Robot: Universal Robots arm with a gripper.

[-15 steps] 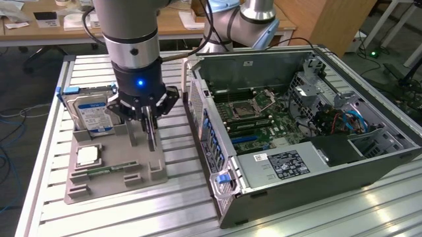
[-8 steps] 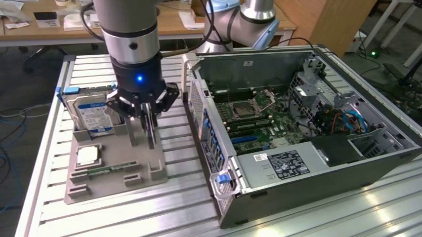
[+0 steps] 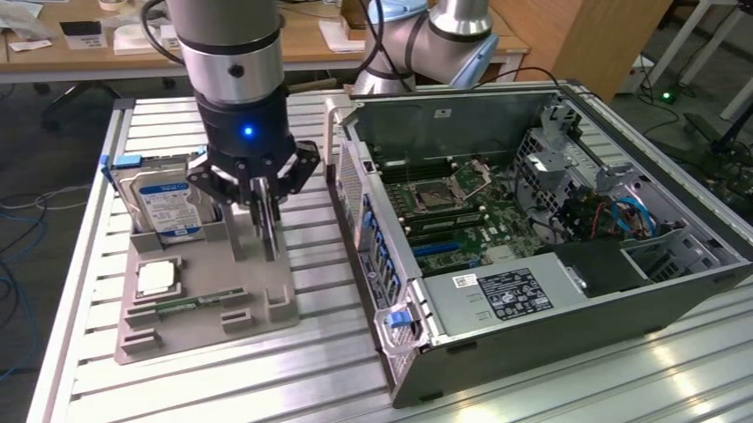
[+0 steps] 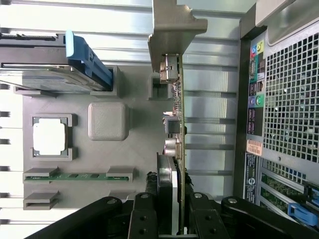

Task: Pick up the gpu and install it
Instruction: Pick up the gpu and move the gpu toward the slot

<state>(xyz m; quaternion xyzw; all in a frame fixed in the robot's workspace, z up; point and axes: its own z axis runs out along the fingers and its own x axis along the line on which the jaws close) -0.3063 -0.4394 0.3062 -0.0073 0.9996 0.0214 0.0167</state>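
**A:** What has the gripper (image 3: pixel 264 236) got?

**B:** Its fingers (image 4: pixel 144 219) are clenched on both faces of the graphics card (image 4: pixel 180 124). The card hangs on edge above the grey tray (image 3: pixel 212 328), with its metal bracket (image 4: pixel 169 30) at the end away from the fingers. The card has left its slot.

**A:** Any writing you can read?

**B:** None. Just beside the gripper, a hard drive (image 3: pixel 165 207) stands upright in the same tray, and the print on its blue and white label is too small to read. The black and white label (image 3: pixel 514 293) inside the computer case (image 3: pixel 659 295) on the gripper's other side is too small as well. So is a red sticker (image 4: pixel 254 147) on the case's back panel.

**A:** What else is close by?

**B:** A square silver processor chip (image 3: pixel 155 280) and a green memory stick (image 3: pixel 194 304) lie in the tray, apart from the card. The tray sits on a slatted metal table (image 3: pixel 176 392). The case lies open, showing its motherboard (image 3: pixel 471 220). A cluttered desk (image 3: pixel 141 48) lies farther off.

**A:** Anything hidden?

**B:** In the exterior view the gripper covers most of the card. A blue light (image 3: pixel 247 132) glows on the gripper's body.
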